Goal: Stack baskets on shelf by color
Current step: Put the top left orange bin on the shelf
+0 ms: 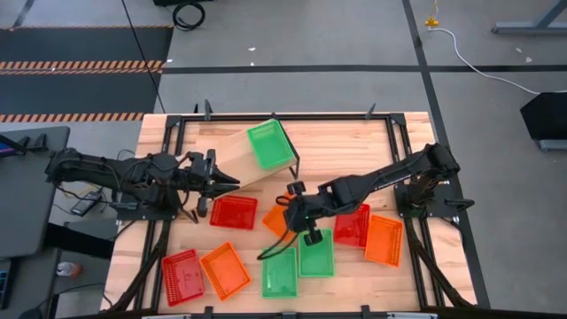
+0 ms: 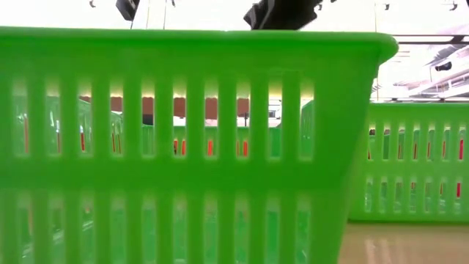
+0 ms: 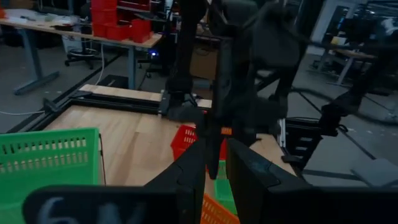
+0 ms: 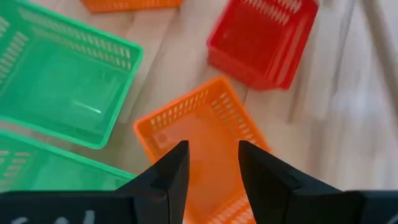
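The right gripper [image 4: 212, 165] hangs with its fingers spread well above an orange basket [image 4: 202, 146], a red basket [image 4: 261, 40] beyond it, while the left gripper [image 1: 232, 184], fingers nearly together, points at the shelf [image 1: 237, 159] carrying a green basket [image 1: 270, 144].

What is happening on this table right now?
A two-armed robot is sorting baskets onto a shelf. One green basket already sits on it. The right gripper, fingers open, hovers over an orange basket near the table's middle. The left gripper waits beside the shelf. The other baskets lie on the table.
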Robot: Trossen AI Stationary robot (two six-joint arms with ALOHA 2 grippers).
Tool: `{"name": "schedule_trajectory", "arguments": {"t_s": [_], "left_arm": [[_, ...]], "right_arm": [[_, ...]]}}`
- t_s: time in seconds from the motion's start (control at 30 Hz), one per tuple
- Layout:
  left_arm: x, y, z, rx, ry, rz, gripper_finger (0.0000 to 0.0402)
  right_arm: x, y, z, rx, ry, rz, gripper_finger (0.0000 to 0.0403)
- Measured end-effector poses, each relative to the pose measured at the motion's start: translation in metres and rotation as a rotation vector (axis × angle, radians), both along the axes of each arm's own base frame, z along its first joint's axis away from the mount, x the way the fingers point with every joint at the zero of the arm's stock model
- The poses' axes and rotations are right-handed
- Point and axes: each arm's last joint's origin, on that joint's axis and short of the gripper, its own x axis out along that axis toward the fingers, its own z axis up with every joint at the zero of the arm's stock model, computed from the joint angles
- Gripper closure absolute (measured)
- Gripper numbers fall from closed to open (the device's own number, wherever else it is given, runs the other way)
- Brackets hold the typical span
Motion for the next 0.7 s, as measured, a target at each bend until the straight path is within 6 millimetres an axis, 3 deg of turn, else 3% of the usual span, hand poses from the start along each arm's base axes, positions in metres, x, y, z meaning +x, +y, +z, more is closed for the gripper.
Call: {"name": "schedule_trajectory", "arguments": {"t_s": [0.13, 0.23, 0.43, 0.7], "left_arm": [[0.0, -0.002, 0.0, 0.004, -0.002, 0.027, 0.0335], [-0.001, -0.004, 0.0, 0.003, -0.004, 0.024, 0.0334], [-0.001, -0.008, 0.0, 0.003, -0.004, -0.001, 0.0335], [-0.003, -0.015, 0.003, -0.003, -0.032, -0.028, 0.0335]], "right_arm": [[0.003, -0.003, -0.008, 0.111, -0.037, -0.151, 0.0258], [-0.001, -0.006, -0.01, 0.085, -0.018, -0.246, 0.0258], [-0.016, -0.028, -0.023, 0.034, 0.167, -0.509, 0.0258], [-0.018, -0.05, -0.044, 0.115, 0.232, -0.583, 0.0258]]}}
